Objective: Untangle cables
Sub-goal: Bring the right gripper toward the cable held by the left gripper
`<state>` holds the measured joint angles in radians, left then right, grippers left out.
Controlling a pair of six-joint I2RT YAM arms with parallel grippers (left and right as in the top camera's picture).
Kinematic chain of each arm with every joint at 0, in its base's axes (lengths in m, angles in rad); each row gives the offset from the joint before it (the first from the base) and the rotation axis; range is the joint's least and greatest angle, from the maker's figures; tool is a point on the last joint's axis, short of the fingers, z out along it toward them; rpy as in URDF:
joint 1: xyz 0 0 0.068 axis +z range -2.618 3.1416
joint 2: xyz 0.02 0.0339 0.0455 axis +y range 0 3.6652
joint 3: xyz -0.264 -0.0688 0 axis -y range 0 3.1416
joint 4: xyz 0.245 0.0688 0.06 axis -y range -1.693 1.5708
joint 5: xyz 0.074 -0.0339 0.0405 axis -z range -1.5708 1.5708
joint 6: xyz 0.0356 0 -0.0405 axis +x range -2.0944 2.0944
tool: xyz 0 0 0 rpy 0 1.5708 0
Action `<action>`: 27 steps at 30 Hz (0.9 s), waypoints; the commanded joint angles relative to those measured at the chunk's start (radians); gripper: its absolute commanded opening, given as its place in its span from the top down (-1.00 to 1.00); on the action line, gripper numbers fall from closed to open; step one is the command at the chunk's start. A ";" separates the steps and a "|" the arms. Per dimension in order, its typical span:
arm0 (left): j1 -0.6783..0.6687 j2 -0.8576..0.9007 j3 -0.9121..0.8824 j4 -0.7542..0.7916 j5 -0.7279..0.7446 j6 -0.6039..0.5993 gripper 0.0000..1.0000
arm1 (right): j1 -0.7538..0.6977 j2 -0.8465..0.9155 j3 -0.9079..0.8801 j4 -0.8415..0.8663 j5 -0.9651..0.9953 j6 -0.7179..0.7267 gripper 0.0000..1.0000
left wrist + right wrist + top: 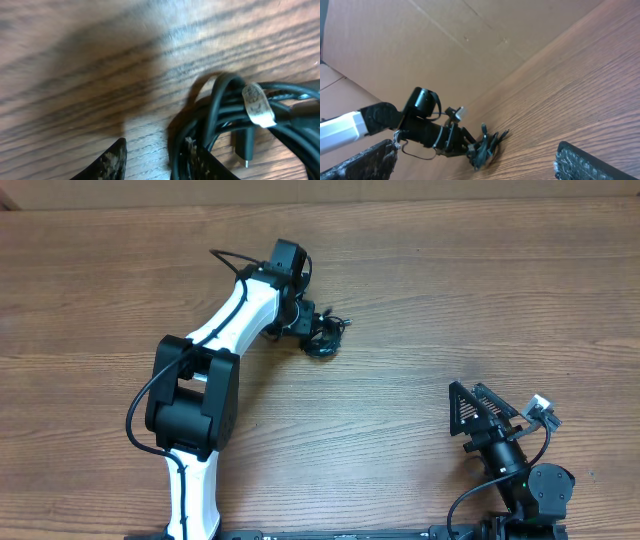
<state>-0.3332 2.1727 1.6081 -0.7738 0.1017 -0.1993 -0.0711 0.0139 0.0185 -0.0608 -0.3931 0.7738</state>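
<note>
Presently: cables (323,340), one knotted bundle, on the desk (450,280). Left fingers (114,161) part-open, straddling a loop's edge, evidently to pinch it; nothing clamped yet. Right fingers (590,162) spread wide, empty, parked well apart.

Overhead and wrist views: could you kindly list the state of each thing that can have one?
cables: bunched in one tangled heap on the table.
white band: wrapped round a cable strand.
plug tip: free, plugged into nothing.
left claw: open, down at the heap, clamping nothing.
right claw: wide open, empty, apart from the heap.
</note>
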 commanded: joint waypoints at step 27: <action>0.008 -0.068 0.027 -0.057 -0.067 -0.082 0.91 | 0.004 0.285 0.113 -0.163 -0.047 -0.209 -0.53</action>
<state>-0.3332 2.1227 1.5520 -0.8036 0.1322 -0.1970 -0.0711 0.2432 0.0372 -0.1631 -0.4709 0.6506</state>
